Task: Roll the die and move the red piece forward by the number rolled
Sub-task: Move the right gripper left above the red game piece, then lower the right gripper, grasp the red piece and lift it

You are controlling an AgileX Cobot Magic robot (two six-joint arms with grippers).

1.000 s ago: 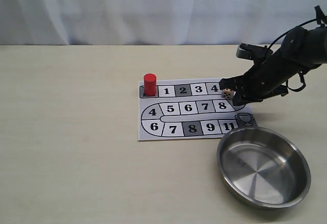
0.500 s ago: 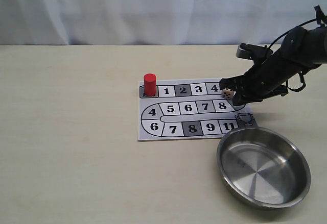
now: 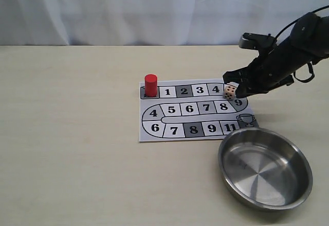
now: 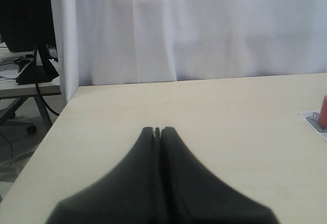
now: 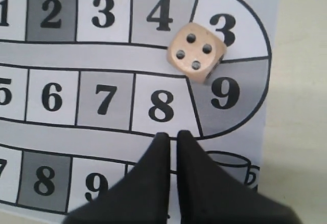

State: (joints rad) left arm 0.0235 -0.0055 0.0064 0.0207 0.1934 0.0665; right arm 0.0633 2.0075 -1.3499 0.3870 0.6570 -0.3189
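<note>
The pan (image 3: pixel 231 172) is shiny brushed metal, the board (image 3: pixel 147 135) matt paper, the die (image 5: pixel 196 52) smooth pale wood by its look, the pawn (image 3: pixel 150 85) glossy red, the worktop (image 3: pixel 67 133) matt, the curtain (image 3: pixel 128 10) white cloth.

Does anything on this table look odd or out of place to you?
Two small things. The pale beige cube die lies twisted across the lines between squares on the printed paper game board, not inside one. And the board's numbers misbehave: a 3 follows the 4, then a 9.
</note>
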